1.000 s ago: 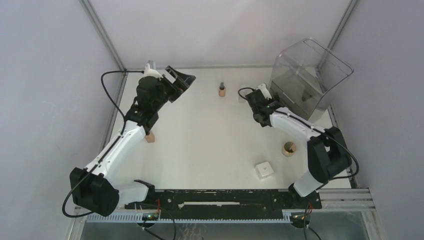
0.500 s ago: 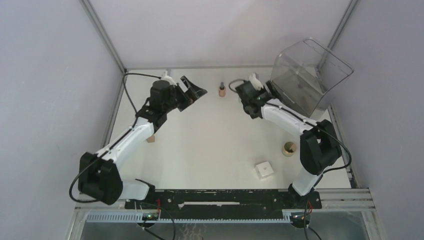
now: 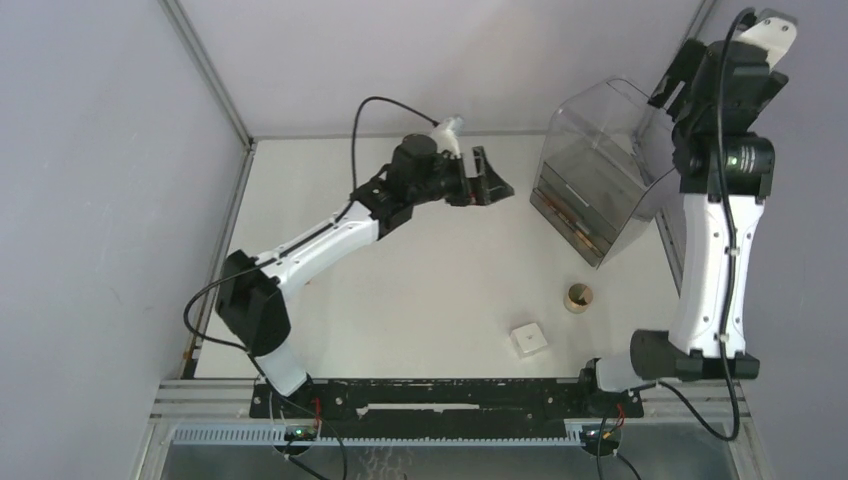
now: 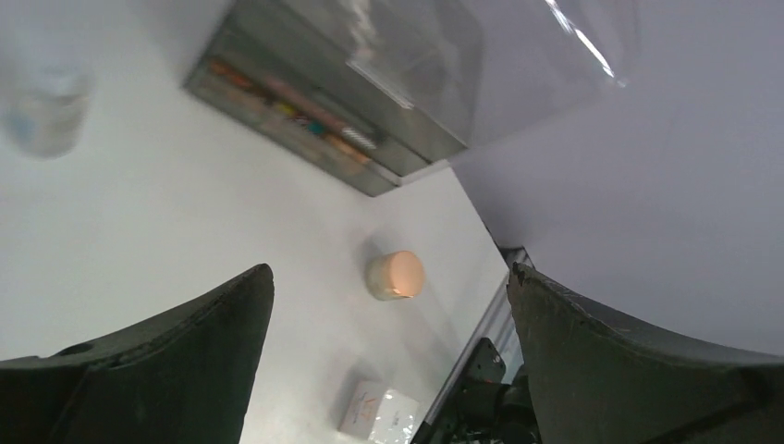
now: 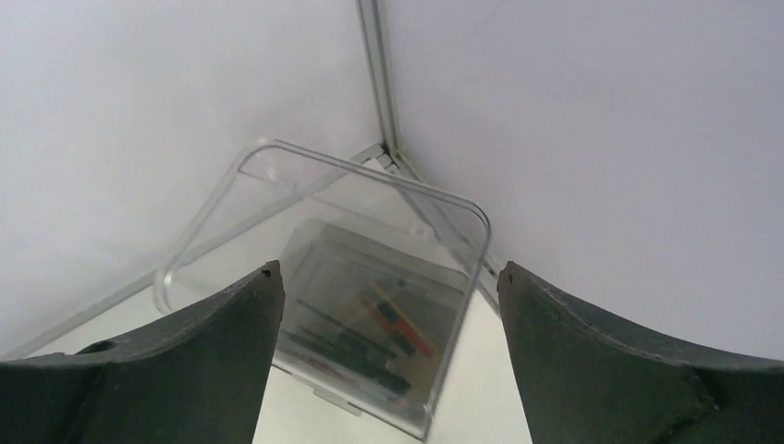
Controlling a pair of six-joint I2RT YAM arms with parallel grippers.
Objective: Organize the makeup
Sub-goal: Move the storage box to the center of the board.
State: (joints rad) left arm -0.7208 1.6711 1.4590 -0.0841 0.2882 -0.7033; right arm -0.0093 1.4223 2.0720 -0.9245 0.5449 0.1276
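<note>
At rear right, clear bin [image 3: 620,130] holds mixed makeup [image 5: 370,335]; L tool [image 3: 490,188] & R tool [image 5: 388,268] both released, empty.

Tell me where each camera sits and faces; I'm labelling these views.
Top external: above, behind both arms, facing down on the table; both show.
Left wrist: above the table, facing the clear bin, puff, white box; own fingers show.
Right wrist: high up, looking down into the bin; own fingers show.
All share the bin.
</note>
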